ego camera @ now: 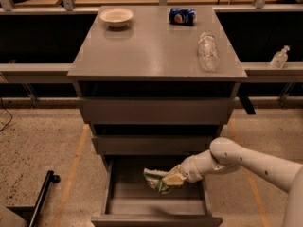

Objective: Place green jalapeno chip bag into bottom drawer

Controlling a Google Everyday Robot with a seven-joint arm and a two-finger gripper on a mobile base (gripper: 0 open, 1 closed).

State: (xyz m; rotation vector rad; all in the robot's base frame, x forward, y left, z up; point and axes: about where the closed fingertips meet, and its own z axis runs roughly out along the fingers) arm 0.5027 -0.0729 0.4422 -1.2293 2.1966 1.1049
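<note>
My gripper, reaching from 3 o'clock, pinches the green jalapeno chip bag within the open bottom drawer.

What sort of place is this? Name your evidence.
Likely a robot test lab: lone grey cabinet, taped speckled floor. The tool holds the green jalapeno chip bag over the open bottom drawer.

On surface: bowl back left, can back right, bottle nearer, right of can. Below, bottom drawer pulled out; over its open box, chip bag pinched in tool, tool right of bag.
</note>
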